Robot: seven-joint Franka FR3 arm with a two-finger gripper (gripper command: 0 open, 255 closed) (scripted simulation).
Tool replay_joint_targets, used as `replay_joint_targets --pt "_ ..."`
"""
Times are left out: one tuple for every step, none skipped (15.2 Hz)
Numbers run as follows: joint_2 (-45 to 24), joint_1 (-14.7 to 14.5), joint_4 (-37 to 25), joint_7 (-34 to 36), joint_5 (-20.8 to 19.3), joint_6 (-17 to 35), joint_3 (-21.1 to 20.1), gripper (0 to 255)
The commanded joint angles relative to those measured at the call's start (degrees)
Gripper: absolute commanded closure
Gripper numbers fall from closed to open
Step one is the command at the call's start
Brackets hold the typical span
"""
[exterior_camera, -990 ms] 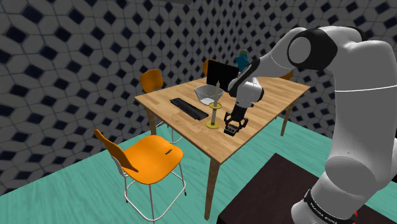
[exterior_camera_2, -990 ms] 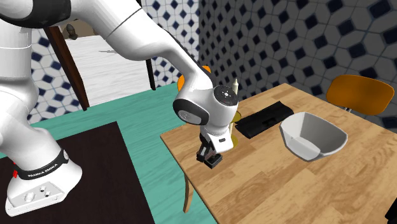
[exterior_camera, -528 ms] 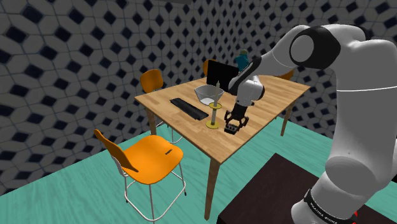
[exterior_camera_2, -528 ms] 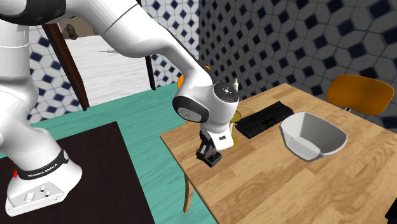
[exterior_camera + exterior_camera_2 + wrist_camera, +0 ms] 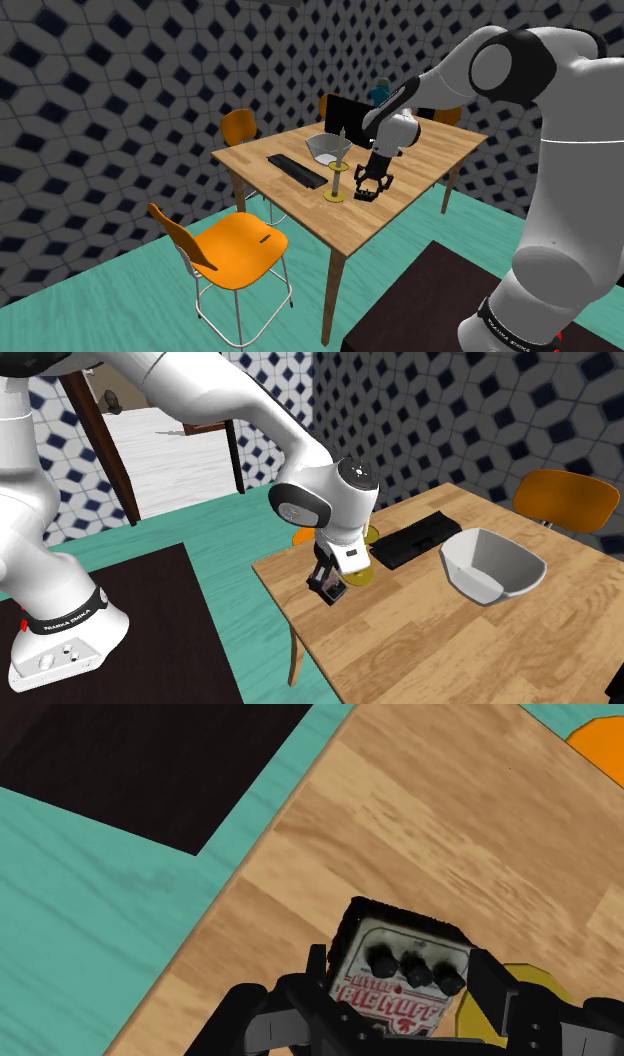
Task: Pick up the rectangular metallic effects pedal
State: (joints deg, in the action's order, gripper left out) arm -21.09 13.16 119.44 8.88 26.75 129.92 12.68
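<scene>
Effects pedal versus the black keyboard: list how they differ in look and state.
The effects pedal is a compact box with a pale face, red lettering and three black knobs; the keyboard is a long, flat, all-black slab. The effects pedal sits clasped in the tool; the keyboard lies free on the wooden table. Both are rectangular.

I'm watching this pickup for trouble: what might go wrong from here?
The pedal sticks out beyond the pincer, so it may tilt or slip. The yellow-based post sits close beside it and might get knocked. A drop this near the table edge could reach the floor.
</scene>
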Motion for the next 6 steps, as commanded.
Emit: replay_joint_targets --pt "1.23 -0.15 -0.06 0.7 -0.72 -1.18 0.31 255" --pt "1.8 -0.22 -0.11 1.03 -1.05 -1.72 0.44 255" --pt "2.36 -0.29 -0.17 1.36 -1.38 -2.28 0.57 255" --pt "2.91 -0.36 -0.25 1.69 -1.7 -2.83 0.69 255" --pt "3.0 -0.37 -0.25 1.75 -1.75 -2.92 0.71 255" --pt "2.99 -0.36 -0.26 1.75 -1.75 -2.92 0.71 255"
